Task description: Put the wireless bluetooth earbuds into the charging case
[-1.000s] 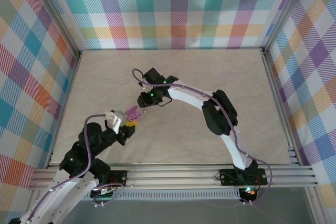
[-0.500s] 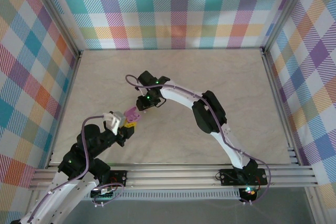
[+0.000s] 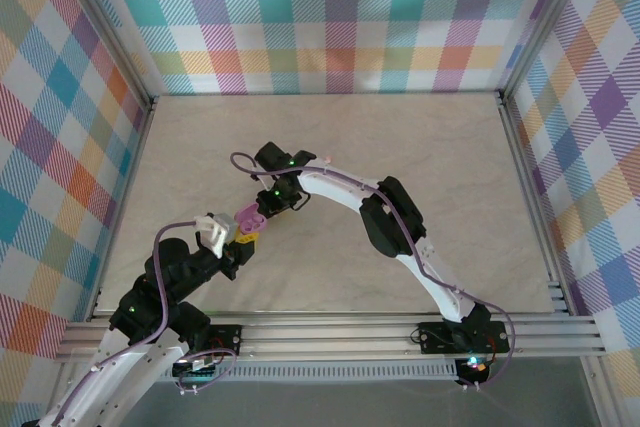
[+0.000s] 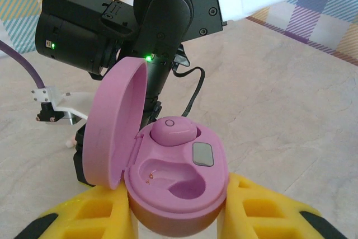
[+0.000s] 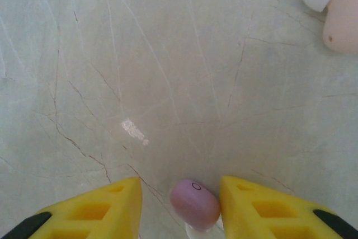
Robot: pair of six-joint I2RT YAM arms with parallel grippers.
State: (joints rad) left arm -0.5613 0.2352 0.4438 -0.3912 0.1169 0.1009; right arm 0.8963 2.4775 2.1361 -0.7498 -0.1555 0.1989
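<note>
**Fig. Second bud before insertion.** The left tool [image 4: 176, 219] is pressed shut on the base of the open case [image 4: 168, 208] and holds it clear of the table [image 4: 291, 93]. The lid [image 4: 112, 130] stands up on the left side of the left wrist view.

The seated bud [image 4: 173, 132] fills the far socket, the one toward the right arm. The empty socket [image 4: 184, 186] is the near one, on the left tool's side of the case.

The right tool [image 5: 180, 186] is spread. The loose bud [image 5: 194, 204] lies between its fingers, close against one and clear of the other, so it is not pinched. Its long axis runs slantwise across the gap. Whether it rests on the table or on something pale beneath it cannot be told, as the frame edge cuts it off.

From above, the right tool [image 3: 272, 199] stands just beyond the case [image 3: 247, 217], on its far right side. The right arm is thus the nearer one for the loose bud.

The coming move probably turns on one relation. The open socket lies past the seated bud as seen from the right tool, so the loose bud must be gripped, carried over the filled socket, and turned until its long axis matches the hollow.
</note>
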